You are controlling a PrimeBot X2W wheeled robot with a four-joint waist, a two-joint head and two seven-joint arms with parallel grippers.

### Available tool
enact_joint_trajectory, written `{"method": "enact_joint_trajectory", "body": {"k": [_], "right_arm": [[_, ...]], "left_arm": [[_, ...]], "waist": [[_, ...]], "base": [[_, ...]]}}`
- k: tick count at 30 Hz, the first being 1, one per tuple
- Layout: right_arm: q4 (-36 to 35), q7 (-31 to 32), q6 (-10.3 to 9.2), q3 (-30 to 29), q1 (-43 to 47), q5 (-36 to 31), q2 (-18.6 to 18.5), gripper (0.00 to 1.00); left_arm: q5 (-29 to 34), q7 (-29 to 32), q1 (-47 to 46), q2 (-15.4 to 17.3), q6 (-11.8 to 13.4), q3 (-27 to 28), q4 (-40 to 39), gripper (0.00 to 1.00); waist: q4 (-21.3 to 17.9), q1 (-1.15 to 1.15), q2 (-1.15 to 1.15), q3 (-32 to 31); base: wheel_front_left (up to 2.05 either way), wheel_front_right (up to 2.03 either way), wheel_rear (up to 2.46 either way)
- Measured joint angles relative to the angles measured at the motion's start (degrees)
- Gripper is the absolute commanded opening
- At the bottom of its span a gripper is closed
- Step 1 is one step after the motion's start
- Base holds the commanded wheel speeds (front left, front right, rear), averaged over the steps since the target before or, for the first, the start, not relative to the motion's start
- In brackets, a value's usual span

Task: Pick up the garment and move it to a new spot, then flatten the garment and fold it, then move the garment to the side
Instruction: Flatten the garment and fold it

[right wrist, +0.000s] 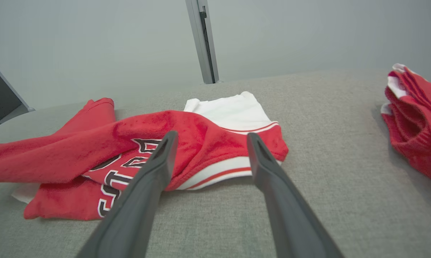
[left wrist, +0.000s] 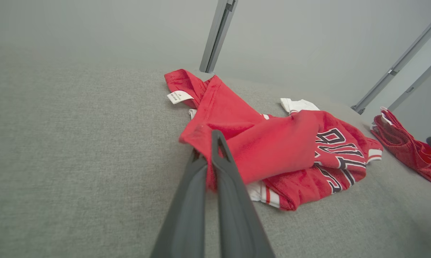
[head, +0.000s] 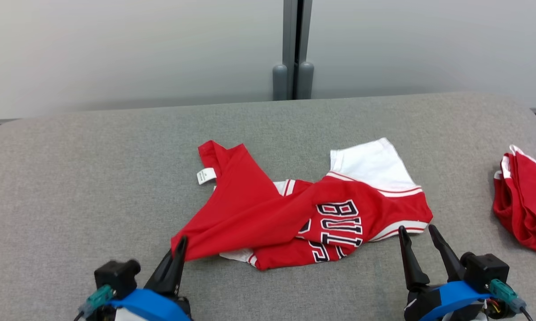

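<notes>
Much of the jersey (head: 250, 209) is folded over on itself, so its printed front is partly buried. The black, white-edged letters read B, U, L, and the rest disappear under a red flap, with part of a number below them. A small white label (head: 206, 175) hangs off the far left edge, its print too fine to read. The jersey lies crumpled in the middle of the grey worktop (head: 94, 178), with a white panel at its far right side.

The left tool (head: 181, 249) is clamped on the jersey's near left corner. In the left wrist view the fingers (left wrist: 197, 168) are pressed together with red cloth pinched between them. The right tool (head: 417, 229) stands apart, just short of the striped hem and holding nothing.

A second red garment (head: 528, 200) sits at the right edge of the head view, cut off by the frame.
</notes>
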Motion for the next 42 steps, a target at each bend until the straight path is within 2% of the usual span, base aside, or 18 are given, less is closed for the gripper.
{"method": "enact_joint_trajectory", "body": {"k": [10, 11, 12, 13, 15, 22, 25, 30, 38, 42], "right_arm": [[0.66, 0.00, 0.00, -1.72, 0.19, -0.91, 0.00, 1.00], [0.73, 0.00, 0.00, -1.88, -0.13, -1.40, 0.00, 1.00], [0.85, 0.00, 0.00, -2.09, -0.90, -1.99, -0.01, 1.00], [0.90, 0.00, 0.00, -2.19, -1.97, -2.72, -0.01, 1.00], [1.35, 0.00, 0.00, -2.37, -4.69, -3.89, 0.00, 1.00], [7.73, 0.01, 0.00, -5.73, -15.23, -11.80, -0.02, 1.00], [14.72, 1.20, 0.00, -9.00, -23.25, -18.07, -0.03, 1.00], [20.01, 5.38, 0.01, -15.14, -32.01, -25.50, 0.02, 1.00], [23.80, 13.27, 0.01, -25.18, -37.39, -36.57, 0.03, 1.00], [24.54, 15.25, 0.01, -28.78, -38.28, -39.51, 0.00, 1.00]], "left_arm": [[1.89, 0.00, 4.35, -2.50, 0.00, 9.38, 8.32, 0.00], [2.46, -0.01, 4.26, -2.57, 0.00, 10.38, 8.60, 0.16], [3.03, 0.00, 4.13, -2.66, -0.01, 11.26, 8.87, 0.67], [3.65, 0.00, 3.83, -2.83, 0.00, 12.33, 9.07, 1.00], [4.82, -0.01, 2.74, -3.31, 0.00, 14.01, 9.02, 1.00], [6.56, 0.00, -0.23, -3.97, 0.00, 13.02, 6.02, 1.00], [6.38, 0.00, -1.41, -3.52, 0.00, 11.59, 4.01, 1.00], [4.72, -0.01, -3.23, -2.50, 0.00, 9.80, 1.80, 1.00], [2.99, 0.00, -5.51, -1.59, 0.00, 7.84, -0.19, 1.00], [2.55, -0.01, -6.04, -1.46, 0.00, 7.66, -0.48, 1.00]], "waist": [[0.93, 0.00, 0.00, -0.09], [0.94, 0.01, 0.00, 0.27], [0.96, 0.01, 0.00, 0.66], [1.01, 0.01, 0.00, 1.14], [1.29, 0.02, 0.00, 2.22], [3.64, 0.02, 0.02, 6.25], [6.14, 0.03, 0.02, 9.00], [9.56, 0.03, 0.02, 12.42], [14.38, 0.03, 0.02, 17.00], [15.76, 0.01, 0.02, 18.37]], "base": [[0.00, 0.00, 0.00], [0.00, 0.00, 0.00], [0.00, 0.00, 0.00], [0.00, 0.00, 0.00], [0.00, 0.00, 0.00], [0.00, 0.00, 0.00], [0.00, 0.00, 0.00], [0.00, 0.00, 0.00], [0.00, 0.00, 0.00], [0.00, 0.00, 0.00]]}}
